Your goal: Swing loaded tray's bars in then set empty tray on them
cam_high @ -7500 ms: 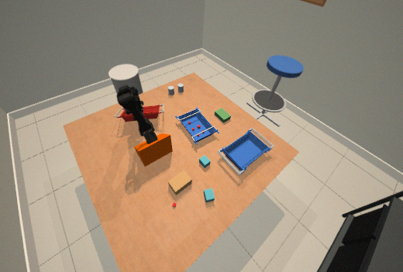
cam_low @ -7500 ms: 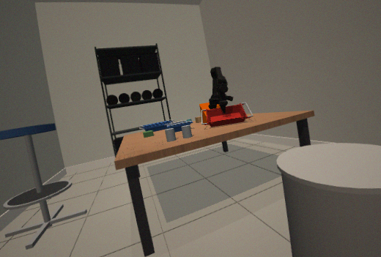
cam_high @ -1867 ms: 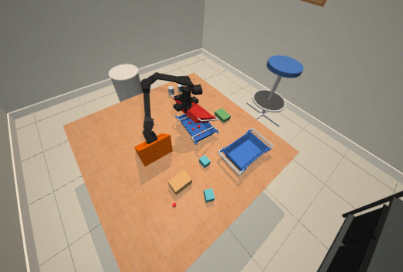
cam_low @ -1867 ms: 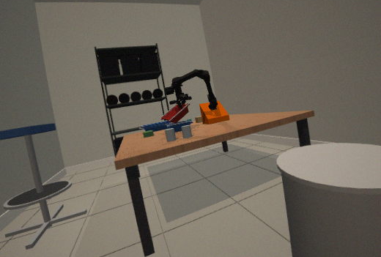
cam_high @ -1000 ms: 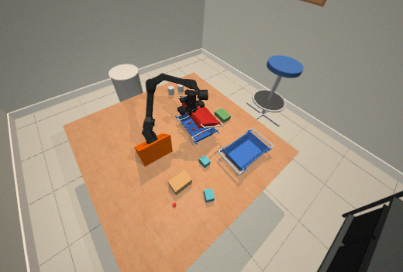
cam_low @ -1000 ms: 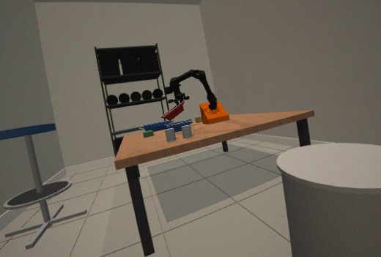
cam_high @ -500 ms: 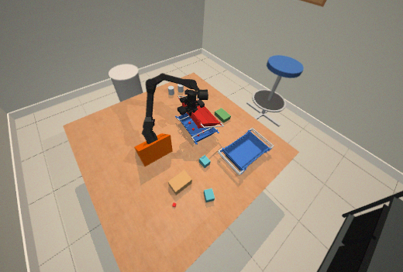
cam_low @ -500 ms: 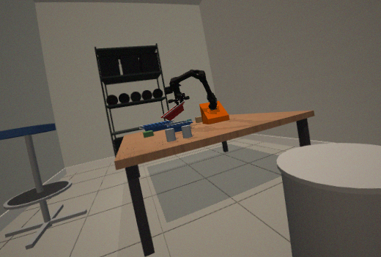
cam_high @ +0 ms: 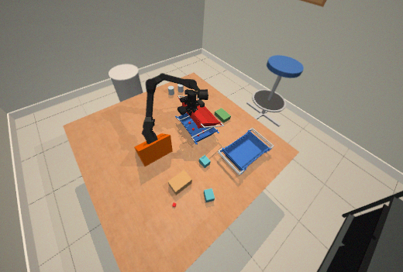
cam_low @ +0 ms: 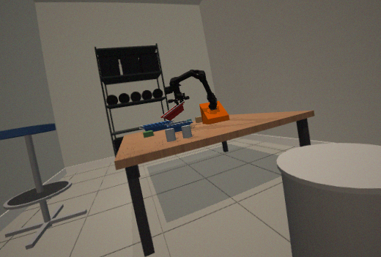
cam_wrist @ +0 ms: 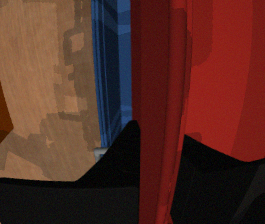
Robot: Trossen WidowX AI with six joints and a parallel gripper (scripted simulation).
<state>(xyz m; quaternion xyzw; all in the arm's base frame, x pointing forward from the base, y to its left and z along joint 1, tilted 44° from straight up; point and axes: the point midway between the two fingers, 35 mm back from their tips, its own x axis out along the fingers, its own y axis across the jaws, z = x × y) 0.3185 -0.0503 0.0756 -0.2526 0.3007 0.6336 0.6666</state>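
The loaded blue tray (cam_high: 187,126) (cam_low: 176,128) (cam_wrist: 108,75) stands on the table with small red blocks (cam_high: 193,129) inside. Its near wire bar (cam_high: 205,134) appears to lie across the top; the far bar is partly hidden, so its exact position is unclear. My gripper (cam_high: 188,110) (cam_low: 179,102) (cam_wrist: 141,128) is shut on a long side wall of the empty red tray (cam_high: 204,116) (cam_low: 173,112) (cam_wrist: 218,75). The red tray hangs steeply tilted above the loaded tray and overhangs its side toward the green block. It seems not to touch the bars.
Another blue tray (cam_high: 246,151) with bars out stands to the right. A green block (cam_high: 222,115) (cam_low: 148,133), teal blocks (cam_high: 204,161) (cam_high: 209,194), a tan block (cam_high: 180,181), a red cube (cam_high: 174,204) and two grey cylinders (cam_high: 170,91) (cam_high: 180,88) stand around.
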